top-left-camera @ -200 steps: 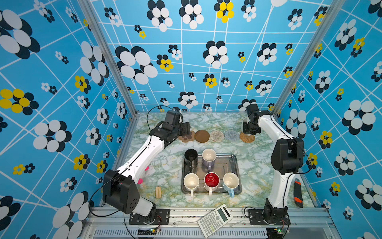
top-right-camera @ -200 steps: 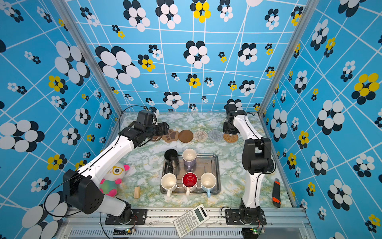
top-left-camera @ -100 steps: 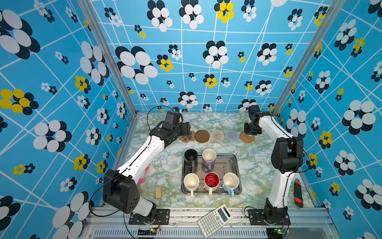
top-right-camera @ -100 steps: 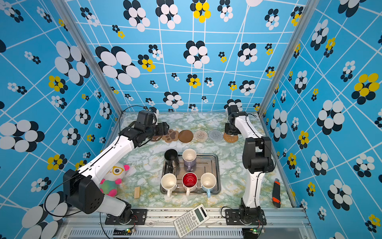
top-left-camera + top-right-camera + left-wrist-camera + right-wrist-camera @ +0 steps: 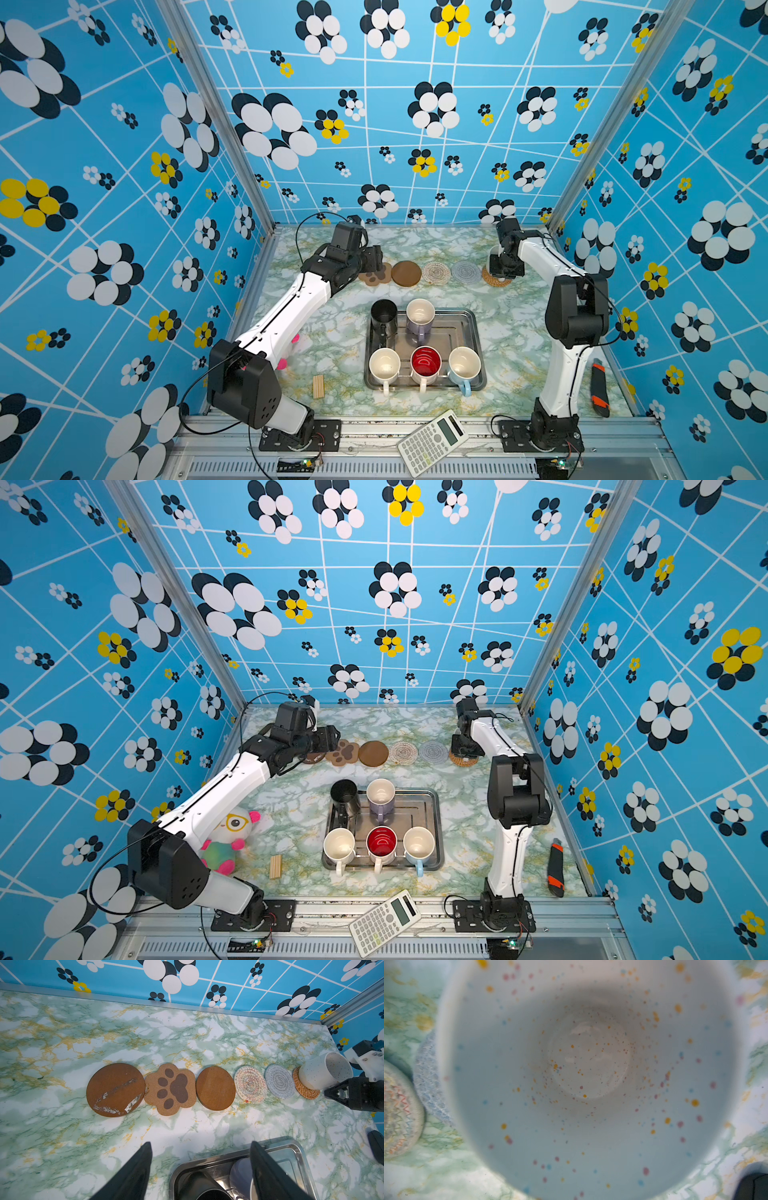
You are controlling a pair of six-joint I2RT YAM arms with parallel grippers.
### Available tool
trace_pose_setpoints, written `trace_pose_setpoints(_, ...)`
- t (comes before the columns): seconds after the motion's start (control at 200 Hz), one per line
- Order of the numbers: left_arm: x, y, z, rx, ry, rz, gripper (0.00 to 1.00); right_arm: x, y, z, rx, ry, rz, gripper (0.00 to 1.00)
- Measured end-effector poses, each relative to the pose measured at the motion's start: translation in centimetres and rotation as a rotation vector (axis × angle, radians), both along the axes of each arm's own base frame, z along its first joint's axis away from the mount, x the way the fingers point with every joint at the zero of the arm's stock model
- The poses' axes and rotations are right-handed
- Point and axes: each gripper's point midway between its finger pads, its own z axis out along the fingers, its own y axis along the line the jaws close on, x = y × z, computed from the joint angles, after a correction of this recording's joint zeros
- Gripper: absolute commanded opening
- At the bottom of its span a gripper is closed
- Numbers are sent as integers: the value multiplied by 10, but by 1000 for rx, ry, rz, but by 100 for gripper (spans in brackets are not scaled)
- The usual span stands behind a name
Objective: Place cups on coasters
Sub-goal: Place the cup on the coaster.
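Speckled cream mug on tan rattan round coaster. Right gripper right beside mug; can't tell finger spread or hold. Left gripper well apart from that coaster, fingers wide, empty.

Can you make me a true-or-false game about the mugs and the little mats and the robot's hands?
1. Five mugs stand in the metal tray. True.
2. The speckled mug is on the paw-print mat. False: it is on the rattan coaster, at the end of the row.
3. The left gripper is holding the black mug. False: its jaws are open with nothing between them, above the table beside the tray.
4. Six coasters lie in one row near the back wall. True.
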Motion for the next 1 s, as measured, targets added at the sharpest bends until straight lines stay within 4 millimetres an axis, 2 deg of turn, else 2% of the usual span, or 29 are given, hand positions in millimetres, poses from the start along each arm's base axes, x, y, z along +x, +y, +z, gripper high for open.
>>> trace_pose_setpoints(1.0,-1,0,-3,3,23,4,75,-3,1,-2,7,-8,-1,0)
